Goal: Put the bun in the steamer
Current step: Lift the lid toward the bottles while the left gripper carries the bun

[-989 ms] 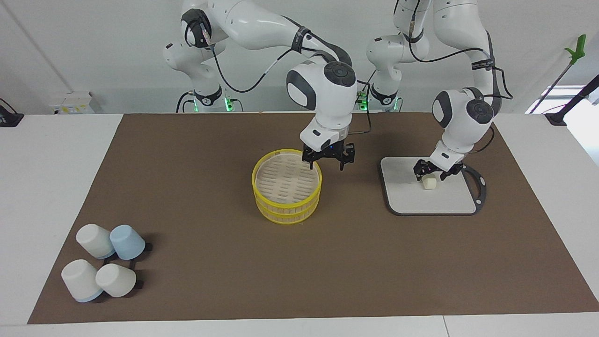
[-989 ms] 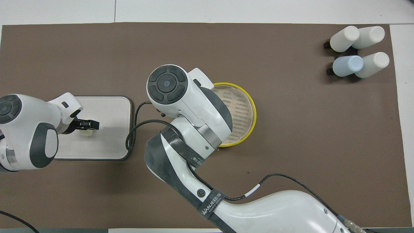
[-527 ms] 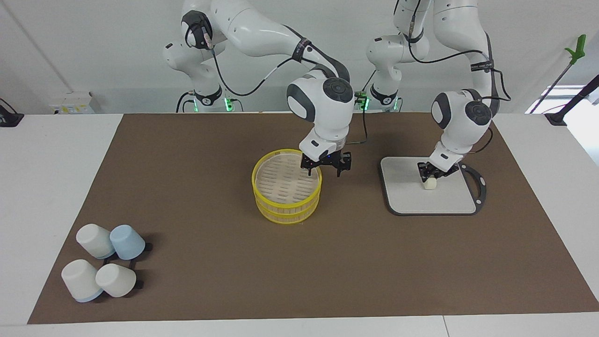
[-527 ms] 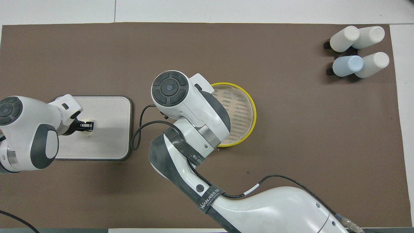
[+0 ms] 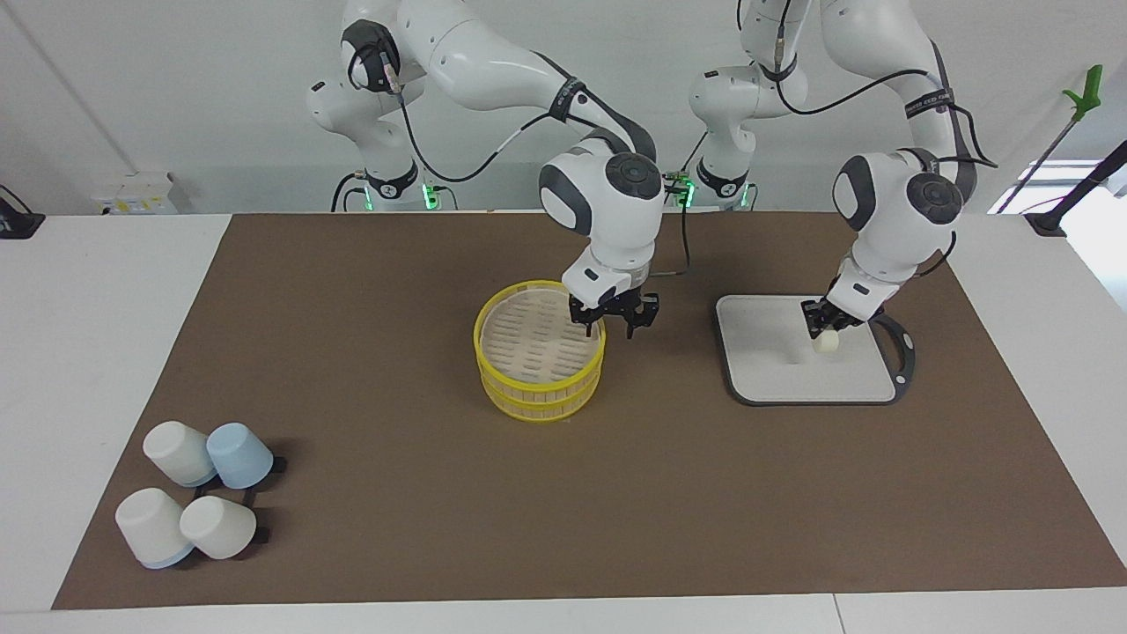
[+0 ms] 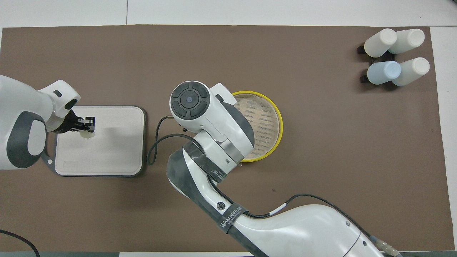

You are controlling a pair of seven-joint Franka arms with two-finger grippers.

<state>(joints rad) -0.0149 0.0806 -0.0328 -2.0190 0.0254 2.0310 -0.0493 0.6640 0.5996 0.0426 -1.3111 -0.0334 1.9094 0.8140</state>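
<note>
The bun (image 5: 826,344) (image 6: 87,134), a small cream lump, hangs just above the grey board (image 5: 775,380) (image 6: 114,153), and its shadow falls on the board below. My left gripper (image 5: 822,328) (image 6: 85,123) is shut on it. The steamer (image 5: 540,348) (image 6: 266,121), yellow-rimmed with a tan slatted top, stands mid-table. My right gripper (image 5: 612,324) is down at the part of its rim nearest the robots and toward the left arm's end. It is open, one fingertip inside the rim and one outside. In the overhead view the right wrist hides that gripper.
Several upturned white and pale-blue cups (image 5: 194,502) (image 6: 392,57) cluster at the right arm's end of the brown mat, farther from the robots. The board's black handle (image 5: 902,348) points toward the left arm's end.
My left gripper shut on the bun, then raised it off the board and carried it toward the handle. My right gripper sank to the steamer's rim and its fingers drew closer together.
</note>
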